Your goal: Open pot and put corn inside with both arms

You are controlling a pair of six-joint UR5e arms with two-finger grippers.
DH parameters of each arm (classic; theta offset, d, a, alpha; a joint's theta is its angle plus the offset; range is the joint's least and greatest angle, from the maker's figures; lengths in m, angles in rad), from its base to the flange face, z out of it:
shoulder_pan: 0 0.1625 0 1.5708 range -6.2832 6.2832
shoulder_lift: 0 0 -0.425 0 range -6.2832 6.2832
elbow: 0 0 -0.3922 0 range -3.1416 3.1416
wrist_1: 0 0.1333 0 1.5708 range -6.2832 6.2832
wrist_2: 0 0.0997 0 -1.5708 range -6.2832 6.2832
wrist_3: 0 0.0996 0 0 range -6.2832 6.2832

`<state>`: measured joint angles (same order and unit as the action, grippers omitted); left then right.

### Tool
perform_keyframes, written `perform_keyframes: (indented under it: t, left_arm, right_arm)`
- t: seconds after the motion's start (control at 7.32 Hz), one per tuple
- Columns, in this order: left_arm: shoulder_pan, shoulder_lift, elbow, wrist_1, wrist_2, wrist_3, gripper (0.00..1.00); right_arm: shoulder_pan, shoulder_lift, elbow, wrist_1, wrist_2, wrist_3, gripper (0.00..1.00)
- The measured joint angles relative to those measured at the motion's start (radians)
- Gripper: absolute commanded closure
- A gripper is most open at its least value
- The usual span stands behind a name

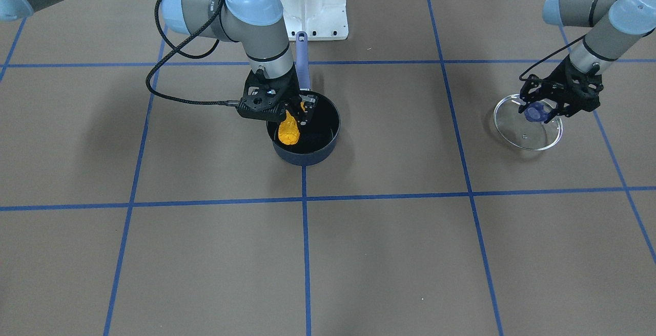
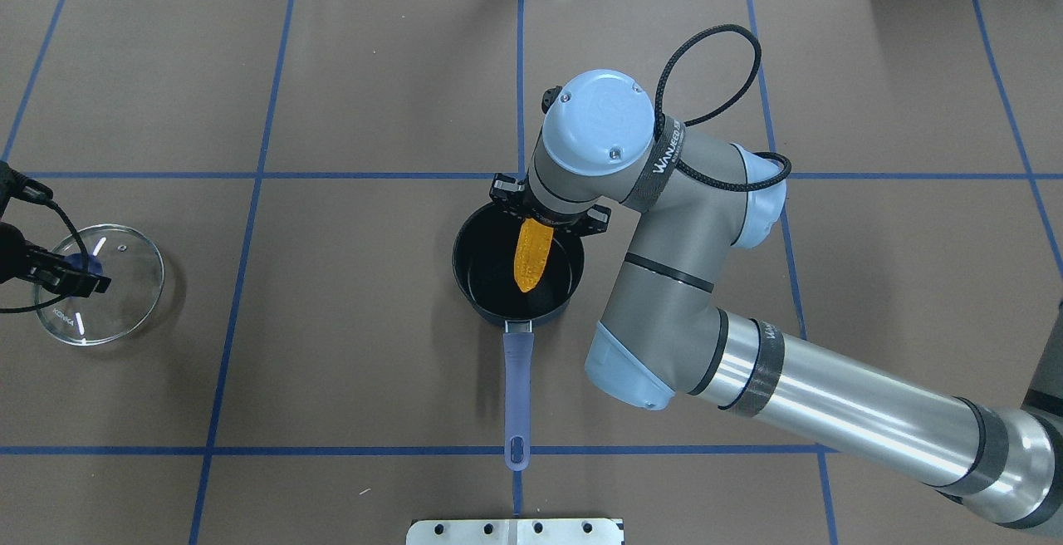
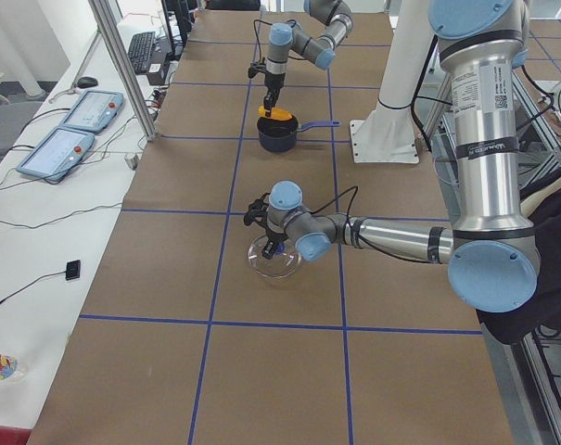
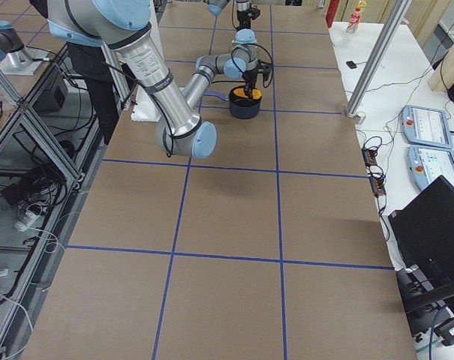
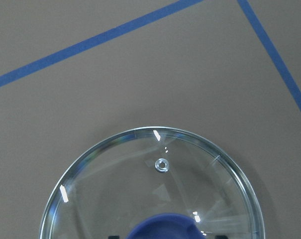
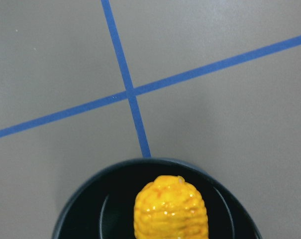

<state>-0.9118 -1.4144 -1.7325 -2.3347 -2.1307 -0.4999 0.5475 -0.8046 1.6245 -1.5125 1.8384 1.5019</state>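
Observation:
The dark navy pot (image 1: pixel 308 159) stands open near the table's middle, its lavender handle (image 2: pixel 516 395) pointing toward the robot's base. My right gripper (image 1: pixel 295 117) is shut on the yellow-orange corn (image 1: pixel 288 130) and holds it tilted over the pot's black inside, lower end below the rim. The corn also shows in the overhead view (image 2: pixel 532 254) and the right wrist view (image 6: pixel 170 209). My left gripper (image 1: pixel 539 112) is far off at the glass lid (image 1: pixel 528 133), which it holds a little above the table. Its fingers are closed on the lid's blue knob (image 5: pixel 167 226).
The white base mount (image 1: pixel 312 3) stands just behind the pot's handle. A black cable (image 1: pixel 154 77) loops from my right wrist over the table. Blue tape lines (image 1: pixel 305 254) cross the brown table cover.

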Motion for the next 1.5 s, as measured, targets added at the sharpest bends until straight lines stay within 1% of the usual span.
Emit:
perform_keyframes:
  t: [0.41, 0.68, 0.82, 0.96, 1.09, 1.5]
  left_arm:
    - [0.001, 0.0, 0.0, 0.0, 0.0, -0.002, 0.45]
    - [0.001, -0.001, 0.0, 0.0, 0.0, -0.004, 0.45]
    - [0.001, -0.001, 0.0, 0.0, 0.0, -0.005, 0.45]
    - [0.001, -0.001, 0.001, 0.0, 0.001, -0.005, 0.45]
    - [0.002, -0.001, 0.002, 0.0, 0.001, -0.006, 0.45]
    - [0.003, -0.002, 0.004, 0.0, 0.002, -0.008, 0.43]
  right_arm:
    - [-0.002, 0.006, -0.048, 0.043, -0.001, 0.005, 0.56]
    - [-0.02, 0.007, -0.052, 0.055, -0.002, 0.014, 0.54]
    - [-0.03, 0.006, -0.053, 0.056, -0.004, 0.016, 0.45]
    - [-0.036, 0.004, -0.054, 0.056, -0.006, 0.016, 0.28]
    - [-0.04, 0.002, -0.054, 0.057, -0.007, 0.013, 0.0]
    - [-0.05, 0.0, -0.05, 0.057, -0.019, 0.007, 0.0]
